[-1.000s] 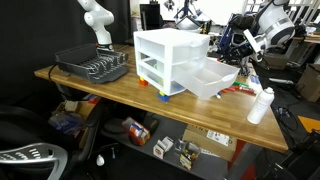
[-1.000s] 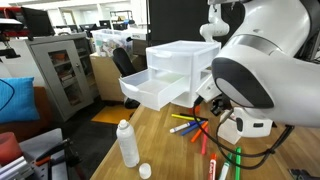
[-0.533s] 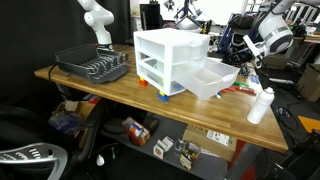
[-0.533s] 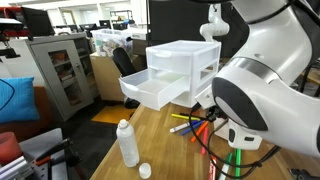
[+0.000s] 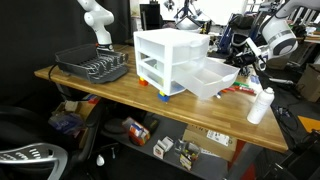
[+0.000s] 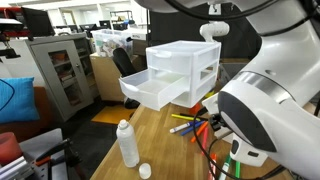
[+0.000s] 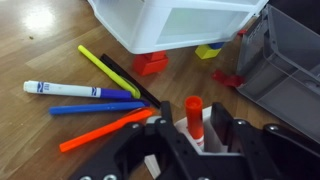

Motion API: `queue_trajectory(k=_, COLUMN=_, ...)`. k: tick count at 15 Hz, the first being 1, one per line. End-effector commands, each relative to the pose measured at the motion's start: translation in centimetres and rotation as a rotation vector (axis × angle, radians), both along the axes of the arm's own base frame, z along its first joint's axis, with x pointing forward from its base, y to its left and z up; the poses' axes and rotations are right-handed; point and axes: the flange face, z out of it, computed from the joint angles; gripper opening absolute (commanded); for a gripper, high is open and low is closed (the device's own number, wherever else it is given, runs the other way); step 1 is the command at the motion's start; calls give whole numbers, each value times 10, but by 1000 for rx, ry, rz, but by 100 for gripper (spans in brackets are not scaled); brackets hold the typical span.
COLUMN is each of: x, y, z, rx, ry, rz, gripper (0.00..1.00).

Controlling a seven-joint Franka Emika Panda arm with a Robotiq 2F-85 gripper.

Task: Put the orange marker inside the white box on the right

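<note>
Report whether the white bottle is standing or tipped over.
Upright. In both exterior views the white bottle stands on its base on the wooden table, neck pointing up.

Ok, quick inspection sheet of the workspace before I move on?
Surface: wooden table, loose markers at one end.
Job's things: orange-capped marker upright in the end effector; white box open-topped beside the drawer unit.
Clutter: red block, white bottle, dish rack.
End effector: open around the marker, above the table.
Cables: dark loops beside the arm.
Surroundings: grey cabinet, second white arm.
</note>
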Motion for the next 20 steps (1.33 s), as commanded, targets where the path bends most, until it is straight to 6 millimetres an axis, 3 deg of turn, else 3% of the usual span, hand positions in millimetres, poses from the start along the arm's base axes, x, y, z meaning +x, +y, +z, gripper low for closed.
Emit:
queue_trajectory(k=1, x=4, y=-6, z=7, rx=3, ry=-15, rz=-21, gripper=77)
queue_trajectory(k=4, x=7, y=-9, z=21, rx=-14, ry=-45, rz=-17, gripper=98)
queue_trajectory(k=9, x=5, y=-8, z=41, rx=-37, ry=-58, rz=-2, gripper=100)
queue_trajectory(k=13, x=-9, y=5, z=54, rx=-103, ry=8, rz=34, gripper=100)
queue_trajectory(k=20, x=-42, y=18, z=82, rx=-408, ry=141, rz=25, gripper=100)
